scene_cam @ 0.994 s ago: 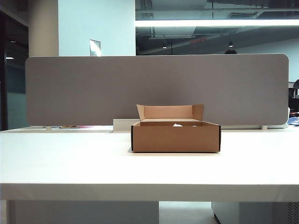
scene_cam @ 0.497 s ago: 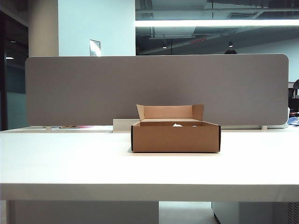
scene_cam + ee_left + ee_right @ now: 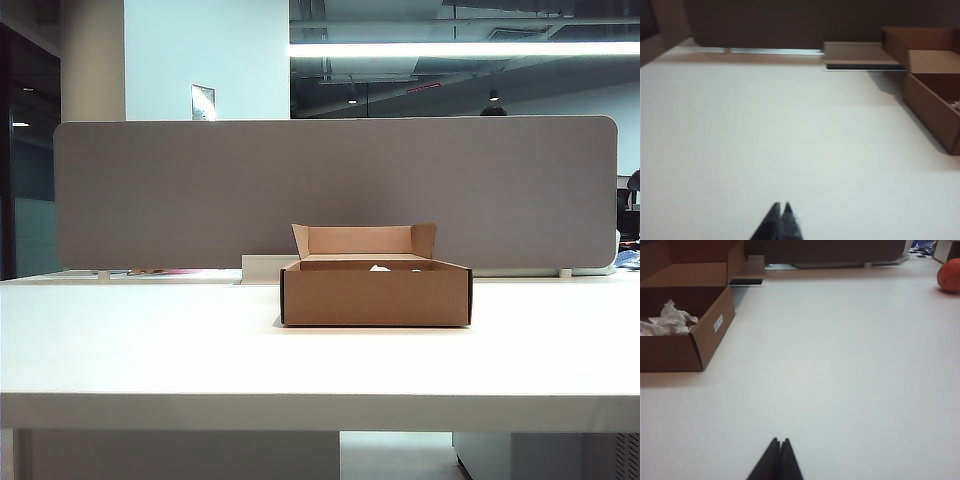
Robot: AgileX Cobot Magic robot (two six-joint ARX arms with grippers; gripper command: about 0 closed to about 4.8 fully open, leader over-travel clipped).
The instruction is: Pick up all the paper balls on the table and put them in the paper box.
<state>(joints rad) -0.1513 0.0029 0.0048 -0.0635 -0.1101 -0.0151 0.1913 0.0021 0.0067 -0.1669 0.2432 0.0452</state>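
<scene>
Hovering over bare table (image 3: 840,365), left pincer (image 3: 781,206), right pincer (image 3: 780,441) pressed together, well apart from paper box (image 3: 710,335) holding paper balls (image 3: 670,320).

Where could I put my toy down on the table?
Bare table lies left of the paper box, in front of it, and right of it up to the orange ball. The left pincer and right pincer, both shut, hang over those side patches. Paper balls lie in the box.

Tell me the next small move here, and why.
Probably none beyond resting: crumpled white paper balls lie inside the shallow brown cardboard box, and no loose paper shows on the white table. Left gripper and right gripper hang low over bare tabletop, jaws shut and empty.
</scene>
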